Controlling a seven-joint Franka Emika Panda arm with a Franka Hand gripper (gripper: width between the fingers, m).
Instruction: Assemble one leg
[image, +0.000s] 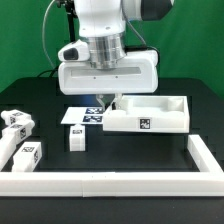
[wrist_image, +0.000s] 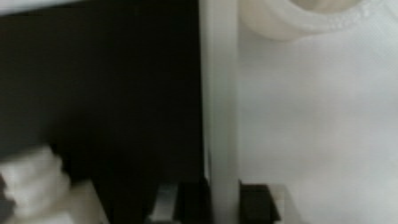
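Several small white legs with black-and-white tags lie at the exterior view's left; one leg (image: 76, 137) stands nearest the middle, another (image: 30, 152) further left. My gripper (image: 107, 101) is apart from them, down at the left rim of the large white square panel (image: 146, 113). In the wrist view the fingers (wrist_image: 187, 205) stand one on each side of the panel's rim (wrist_image: 219, 120), closed against it. A round corner hole (wrist_image: 302, 15) of the panel shows there.
The marker board (image: 84, 116) lies just left of the panel, under the arm. A white low wall (image: 110, 181) runs along the front and up the right side. A blurred white shape (wrist_image: 27, 185) shows in the wrist view.
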